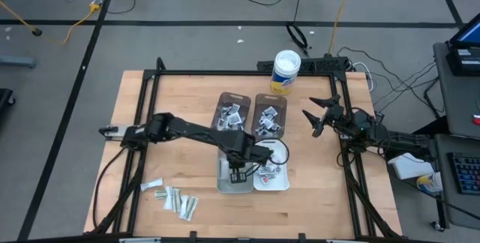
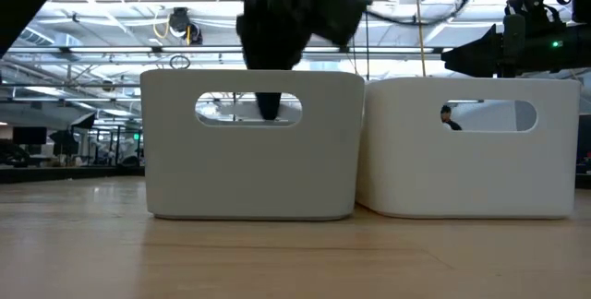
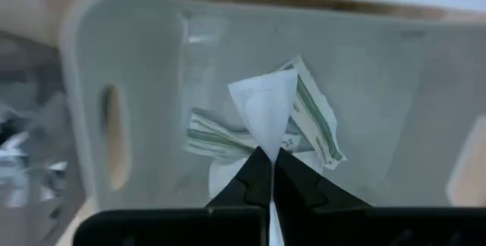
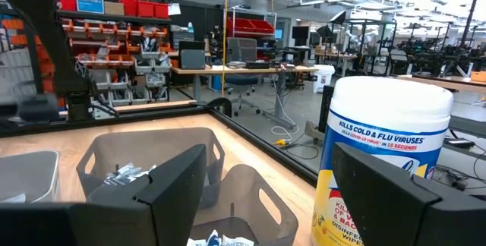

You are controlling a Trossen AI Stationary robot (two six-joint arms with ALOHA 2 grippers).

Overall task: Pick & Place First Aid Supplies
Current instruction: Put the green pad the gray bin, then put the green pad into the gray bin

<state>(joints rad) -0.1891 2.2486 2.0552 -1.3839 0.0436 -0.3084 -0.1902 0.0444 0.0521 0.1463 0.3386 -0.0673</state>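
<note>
While the wooden table (image 1: 135, 108) carries two brown bins (image 1: 234, 113) of packets at the back and two white bins in front, the left gripper (image 1: 238, 174) hangs inside the left white bin (image 1: 223, 174), jaws pinched on a white packet (image 3: 266, 105) (green-striped packets (image 3: 216, 138) lie beneath). Beside the wipes tub (image 1: 286, 71), the right gripper (image 1: 313, 122) waits spread wide, holding nothing. More pale strips (image 1: 174, 199) lie near the table's front-left.

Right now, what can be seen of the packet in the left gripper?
The packet is a small, flat, white piece, paper-like, pinched partway along its length by the shut left gripper. It stands tilted up from the fingers over the grey bin, above green-striped packets lying on the bin floor.
</note>
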